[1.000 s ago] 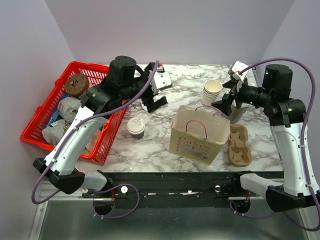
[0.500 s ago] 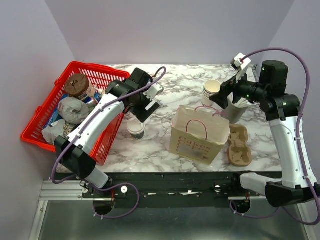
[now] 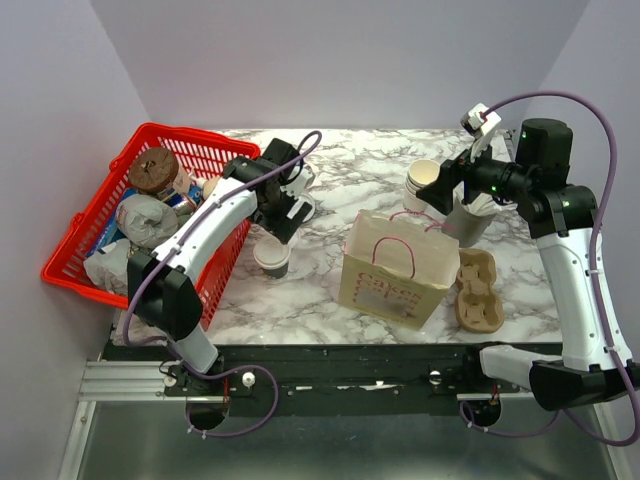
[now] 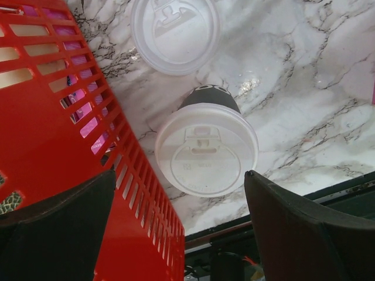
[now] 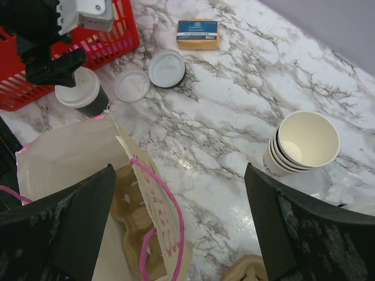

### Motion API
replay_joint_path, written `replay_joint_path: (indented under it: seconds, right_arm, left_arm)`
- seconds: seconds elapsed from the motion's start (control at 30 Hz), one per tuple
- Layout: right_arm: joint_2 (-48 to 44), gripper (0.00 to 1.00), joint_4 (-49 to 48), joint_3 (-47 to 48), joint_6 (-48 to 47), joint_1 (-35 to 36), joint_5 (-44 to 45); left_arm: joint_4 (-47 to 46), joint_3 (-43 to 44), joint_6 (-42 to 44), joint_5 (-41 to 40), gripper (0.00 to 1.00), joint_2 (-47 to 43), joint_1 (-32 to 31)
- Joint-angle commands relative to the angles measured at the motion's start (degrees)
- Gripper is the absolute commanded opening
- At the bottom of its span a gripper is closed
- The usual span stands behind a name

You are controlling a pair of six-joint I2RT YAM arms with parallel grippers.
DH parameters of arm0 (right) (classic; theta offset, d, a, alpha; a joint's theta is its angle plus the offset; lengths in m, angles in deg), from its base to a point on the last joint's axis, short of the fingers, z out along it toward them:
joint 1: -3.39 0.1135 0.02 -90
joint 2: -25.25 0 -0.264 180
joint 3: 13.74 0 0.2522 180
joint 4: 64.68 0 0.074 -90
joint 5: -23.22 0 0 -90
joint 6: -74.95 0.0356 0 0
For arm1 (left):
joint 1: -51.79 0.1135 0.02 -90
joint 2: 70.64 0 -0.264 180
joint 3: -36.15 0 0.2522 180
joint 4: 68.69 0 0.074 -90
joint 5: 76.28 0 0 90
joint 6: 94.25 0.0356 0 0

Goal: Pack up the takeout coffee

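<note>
The takeout coffee [image 3: 271,257] is a small cup with a dark lower band and a white lid, standing on the marble beside the red basket. It fills the middle of the left wrist view [image 4: 206,149] and shows in the right wrist view [image 5: 82,91]. My left gripper [image 3: 279,226] hangs open just above and behind it, its jaws wide apart on either side [image 4: 180,178], touching nothing. My right gripper [image 3: 438,196] is open and empty above the paper bag's far edge [image 5: 179,170]. The bag [image 3: 395,265] stands open with pink handles and holds a cardboard cup carrier [image 5: 132,234].
A red basket [image 3: 100,235] of wrapped food stands at the left. A loose white lid [image 4: 174,32] lies behind the coffee. A stack of plain cups [image 3: 425,182], a grey cup of sticks [image 3: 468,222] and a second carrier [image 3: 478,290] stand right of the bag. A yellow packet [image 5: 198,34] lies further back.
My left arm has swung forward from the back of the table and now holds its open gripper over the coffee. My right gripper has barely moved near the cup stack.
</note>
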Motion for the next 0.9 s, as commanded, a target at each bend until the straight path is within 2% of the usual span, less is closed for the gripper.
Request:
replay_joint_path:
  seconds: [0.0, 0.53, 0.87]
  right_arm:
    - [-1.1, 1.0, -1.2, 0.3, 0.5, 0.0, -1.2]
    - [-2.0, 1.0, -1.4, -1.1, -0.3, 0.0, -1.4]
    - [-1.7, 1.0, -1.6, -1.5, -0.4, 0.0, -1.9]
  left_arm:
    - [-0.5, 1.0, -2.0, 2.6, 0.98, 2.0, 1.4]
    - [1.1, -2.1, -1.9, 7.5, 0.98, 2.4, 2.6]
    - [0.5, -4.0, 2.8, 9.9, 0.98, 2.0, 2.6]
